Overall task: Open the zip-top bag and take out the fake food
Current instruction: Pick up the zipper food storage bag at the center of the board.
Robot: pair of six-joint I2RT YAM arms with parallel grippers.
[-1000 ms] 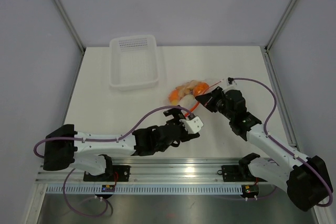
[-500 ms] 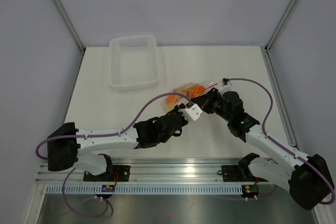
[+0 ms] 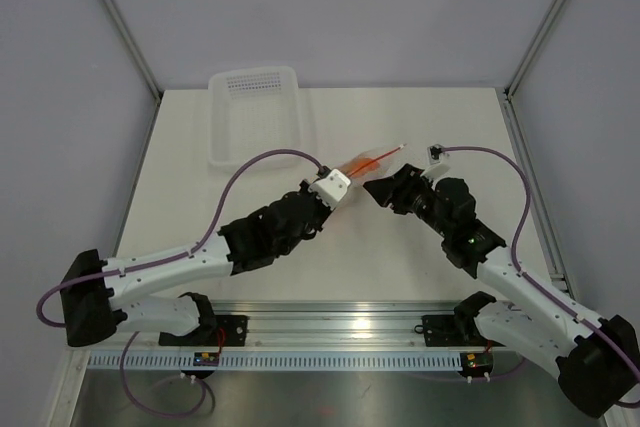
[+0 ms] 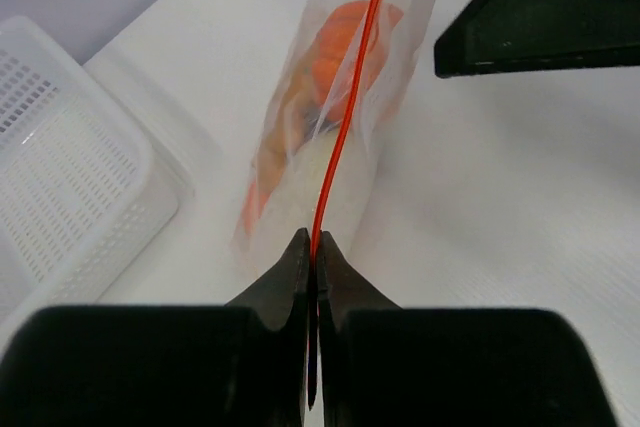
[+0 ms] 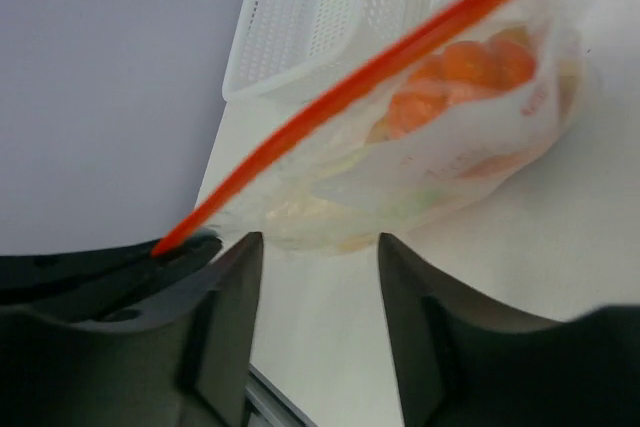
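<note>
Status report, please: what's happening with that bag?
Left gripper: jaws shut on zip-top bag at its red strip. Right gripper: jaws open, holding nothing. Fake food inside. Nothing in the way.

Ahead of the black left pincer (image 4: 312,252), the clear zip-top bag (image 4: 380,87) with a red-orange zipper strip (image 4: 353,97) shows orange and pale fake food (image 4: 340,47), left of it a white perforated basket (image 4: 60,177), all on the white worktop (image 4: 500,207).

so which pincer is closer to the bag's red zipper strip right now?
Left. The left pincer is shut on the zipper strip at one end of the zip-top bag. The right pincer stands open just beside the bag, holding nothing.
</note>
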